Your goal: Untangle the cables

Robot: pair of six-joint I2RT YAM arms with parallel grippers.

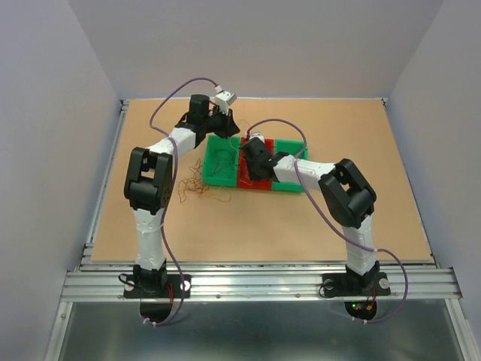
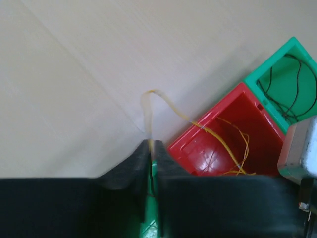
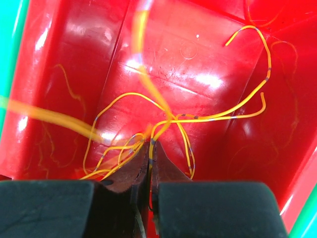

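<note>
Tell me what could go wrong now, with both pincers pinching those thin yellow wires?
1. The left pincer grips a yellow strand running into the red bin, where the right pincer pinches the yellow clump; pulling apart might snap it or tighten knots.
2. The hair-thin strand could slip free.

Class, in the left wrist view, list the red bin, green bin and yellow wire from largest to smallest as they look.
Largest: red bin, though it sits nearer the camera.
Next: green bin, farther off and cut by the frame edge, so its rank against red is unsure.
Smallest: yellow wire, a thin strand.
</note>
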